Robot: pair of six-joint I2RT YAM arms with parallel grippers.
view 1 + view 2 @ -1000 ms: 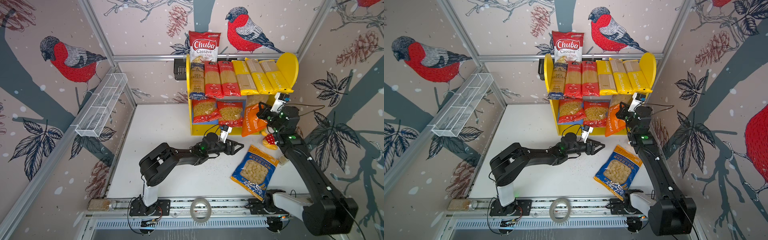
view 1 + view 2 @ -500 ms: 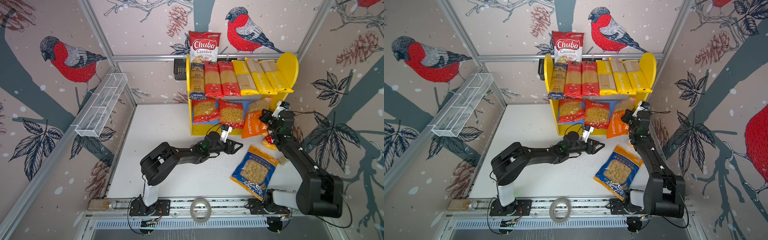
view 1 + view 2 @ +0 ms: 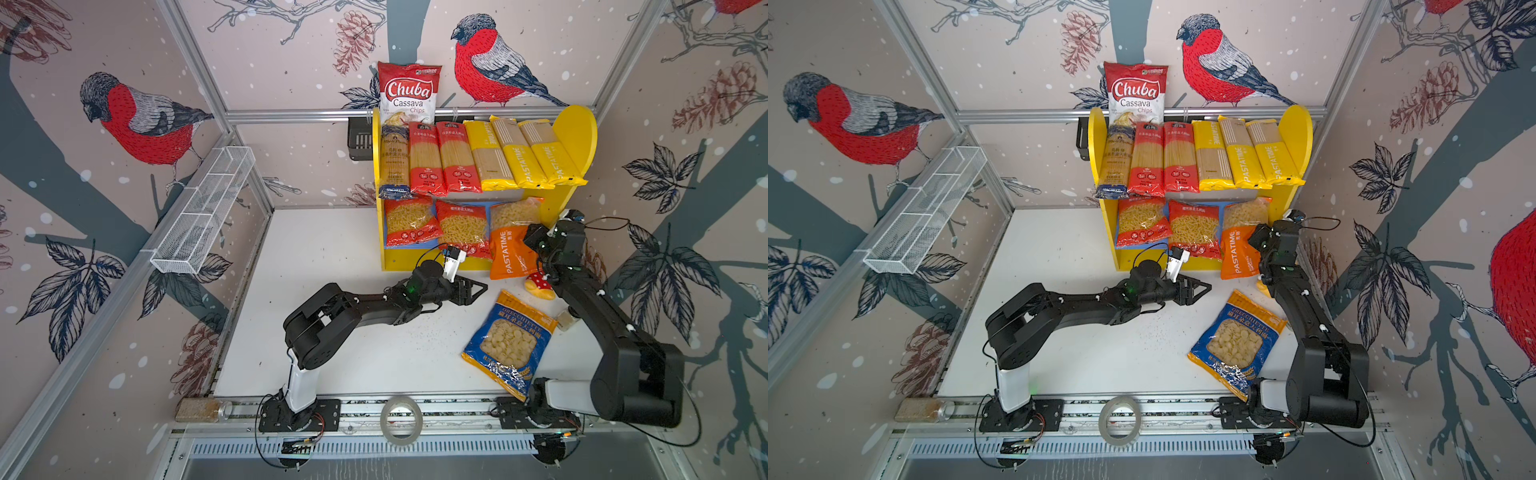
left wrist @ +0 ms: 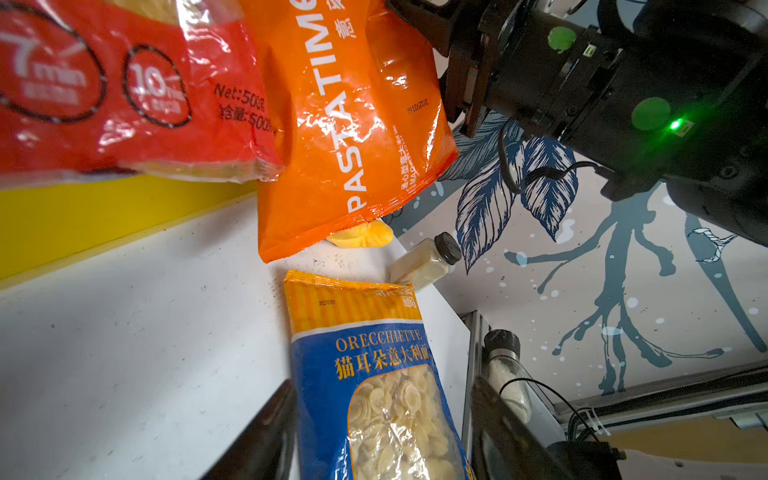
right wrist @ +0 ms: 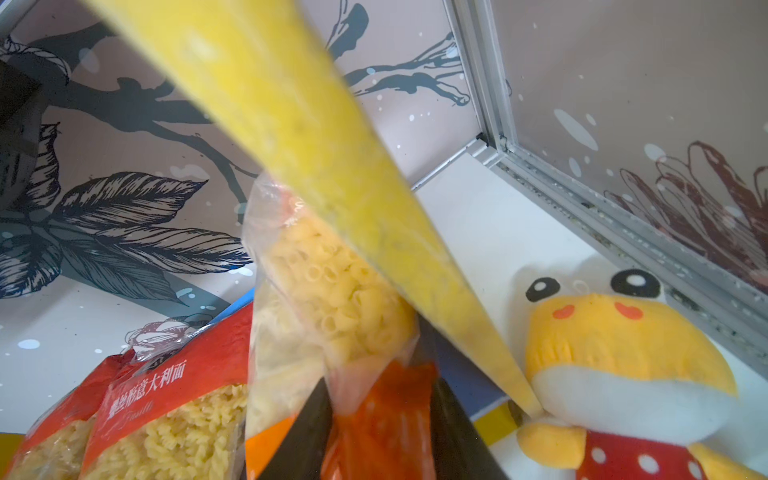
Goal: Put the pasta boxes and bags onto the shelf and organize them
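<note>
Low on the right of the shelf (image 3: 575, 137), the orange bag (image 3: 509, 253) leans out, right fingers (image 5: 461, 432) partly open astride its edge; left fingers (image 4: 257, 440) gape empty over the desk (image 3: 332, 249), near the blue-yellow bag (image 3: 509, 340).

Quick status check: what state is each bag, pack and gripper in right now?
Left gripper: open, empty, above the table.
Orange bag: leaning on the lower board of the shelf, right end.
Right gripper: jaws either side of that bag's edge; grip unclear.
Blue bag: flat on the table, unshelved.
Two red bags: on the lower board.
Six spaghetti packs: side by side on the upper board.
</note>
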